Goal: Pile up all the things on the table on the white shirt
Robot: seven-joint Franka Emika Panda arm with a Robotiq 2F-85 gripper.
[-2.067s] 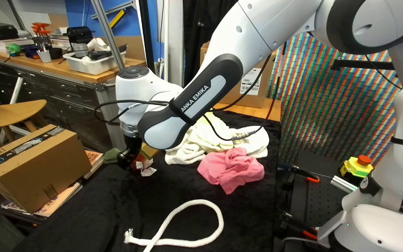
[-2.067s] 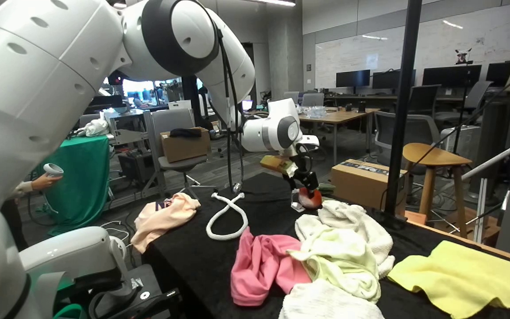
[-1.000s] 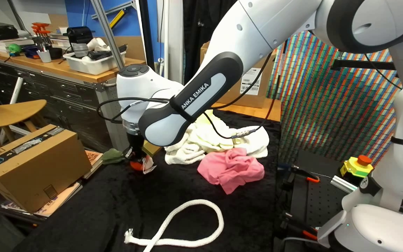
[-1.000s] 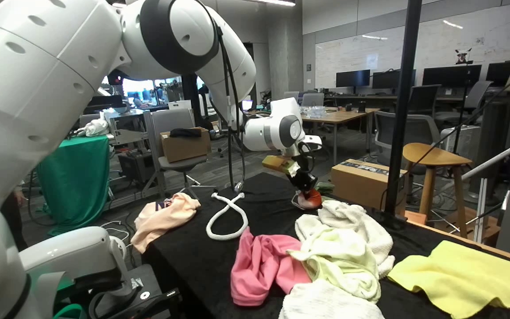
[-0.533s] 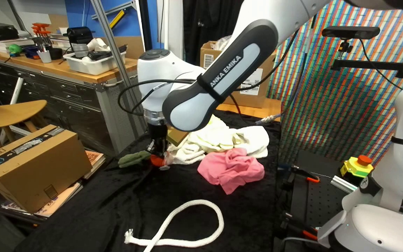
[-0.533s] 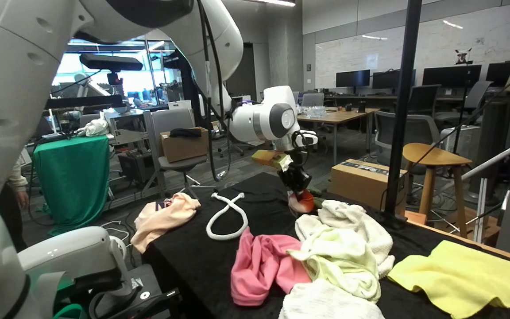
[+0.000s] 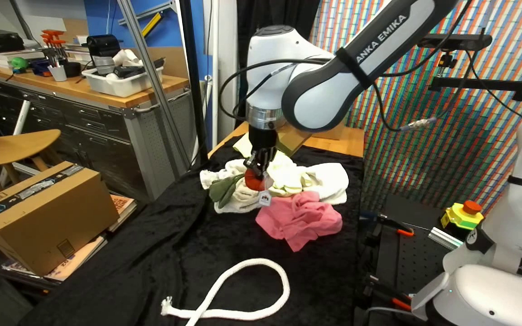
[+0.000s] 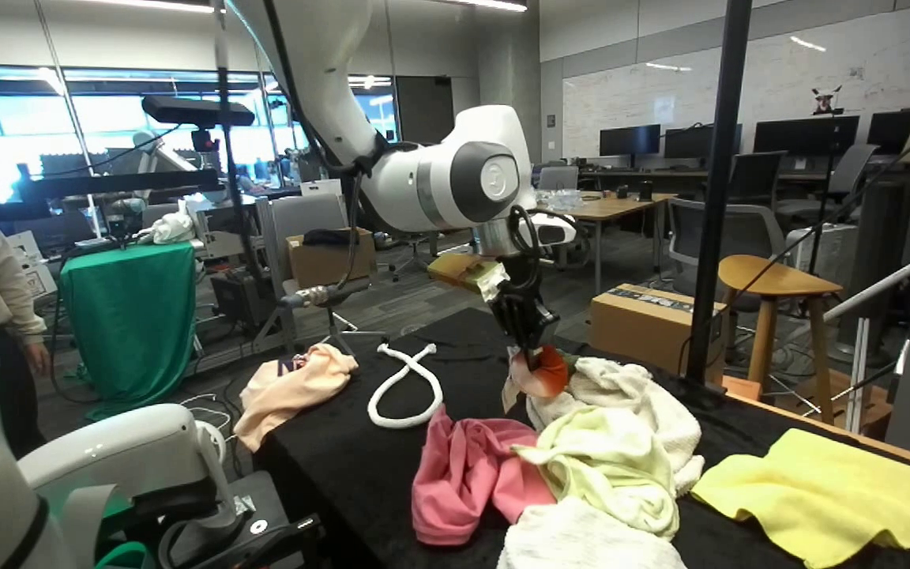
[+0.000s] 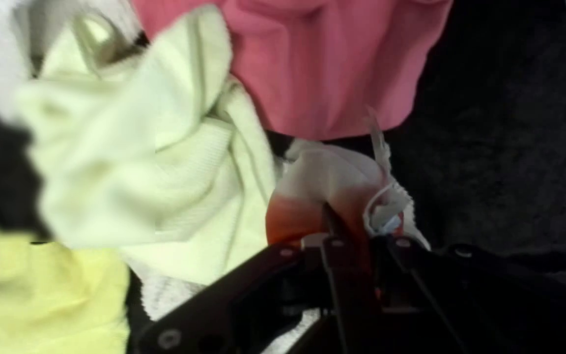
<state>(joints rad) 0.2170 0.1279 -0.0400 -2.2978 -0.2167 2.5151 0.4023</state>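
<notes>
My gripper (image 7: 259, 168) is shut on the red-orange rounded object (image 8: 551, 374), which has a paler side, a white tag and dark green leaf-like ends (image 7: 224, 189). In the wrist view the object (image 9: 290, 216) sits at the fingertips, partly hidden by the dark fingers. It hangs over the near edge of the white shirt (image 7: 331, 181). On the shirt lies the crumpled pale yellow-green cloth (image 8: 609, 446). The pink cloth (image 7: 299, 219) bunches against the shirt, partly on the black table (image 7: 175, 262). Apart from the pile, the thick white rope (image 7: 283, 290) lies in a loop.
A bright yellow cloth (image 8: 842, 498) lies past the shirt, and a peach cloth (image 8: 301, 387) with dark letters drapes over a table corner. A cardboard box (image 7: 48, 217) stands beyond the table edge, near a black pole (image 8: 720, 197). A yellowish block (image 8: 459, 271) is fixed by the wrist.
The gripper has taken hold of the red-orange object on the black table, lifted it and carried it toward the white shirt. Rope and cloths have not moved.
</notes>
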